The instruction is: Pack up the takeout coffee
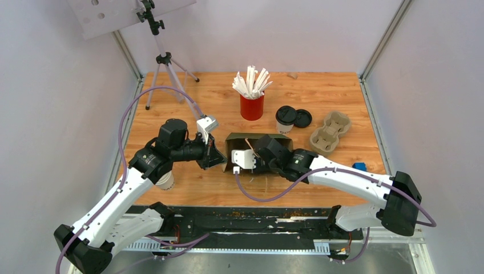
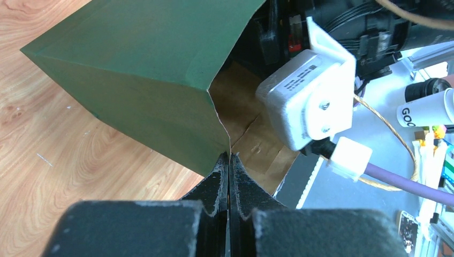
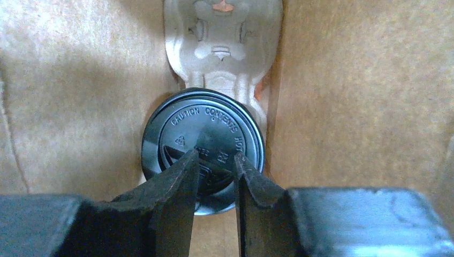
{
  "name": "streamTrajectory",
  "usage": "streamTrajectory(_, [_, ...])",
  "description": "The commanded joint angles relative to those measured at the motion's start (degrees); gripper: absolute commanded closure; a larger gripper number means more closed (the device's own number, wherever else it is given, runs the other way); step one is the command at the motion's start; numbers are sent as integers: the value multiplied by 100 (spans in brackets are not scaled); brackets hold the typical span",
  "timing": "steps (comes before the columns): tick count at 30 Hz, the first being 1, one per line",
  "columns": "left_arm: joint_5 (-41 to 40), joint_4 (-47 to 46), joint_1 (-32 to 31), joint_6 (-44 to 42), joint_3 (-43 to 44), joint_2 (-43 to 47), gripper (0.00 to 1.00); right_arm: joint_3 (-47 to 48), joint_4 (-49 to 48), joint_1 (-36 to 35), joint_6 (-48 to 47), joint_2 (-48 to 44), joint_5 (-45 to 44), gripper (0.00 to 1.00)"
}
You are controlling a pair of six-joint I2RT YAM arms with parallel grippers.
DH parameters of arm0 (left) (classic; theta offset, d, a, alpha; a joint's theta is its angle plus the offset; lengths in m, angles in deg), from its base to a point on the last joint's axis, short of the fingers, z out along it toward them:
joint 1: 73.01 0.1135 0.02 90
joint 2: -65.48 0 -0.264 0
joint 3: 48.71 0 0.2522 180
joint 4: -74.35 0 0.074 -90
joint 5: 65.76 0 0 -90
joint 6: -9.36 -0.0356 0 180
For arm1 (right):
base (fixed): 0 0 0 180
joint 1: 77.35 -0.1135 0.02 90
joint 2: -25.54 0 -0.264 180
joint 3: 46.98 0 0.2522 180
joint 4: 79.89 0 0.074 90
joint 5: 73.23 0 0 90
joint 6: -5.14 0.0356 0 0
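Note:
The green paper bag [image 1: 238, 141] stands mid-table with its mouth open. My left gripper [image 2: 229, 155] is shut on the bag's rim [image 2: 217, 115] and holds that edge. My right gripper [image 3: 216, 156] reaches down inside the bag, its fingers a little apart, with nothing between them. Right under its tips sits a takeout coffee [image 3: 203, 123], its black lid facing up. The cup rests in a pulp carrier [image 3: 222, 43] on the bag's brown floor. In the top view the bag hides the right fingertips. A second lidded takeout coffee [image 1: 285, 119] stands on the table behind the bag's right end.
A loose black lid [image 1: 303, 118] and an empty pulp carrier [image 1: 330, 131] lie at the right. A red cup of white sticks [image 1: 251, 105] stands behind the bag. A white cup [image 1: 165, 181] sits under my left arm. A tripod [image 1: 165, 74] stands back left, and a blue item [image 1: 359, 166] near right.

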Motion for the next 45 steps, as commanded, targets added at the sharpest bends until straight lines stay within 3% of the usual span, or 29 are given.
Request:
streamTrajectory(1, [161, -139, -22, -79, 25, 33, 100, -338, -774, 25, 90, -65, -385, 69])
streamTrajectory(16, [369, -288, -15, -93, -72, 38, 100, -883, -1454, 308, 525, -360, -540, 69])
streamTrajectory(45, [438, -326, -16, -88, -101, 43, 100, -1146, -1839, 575, 1007, -302, -921, 68])
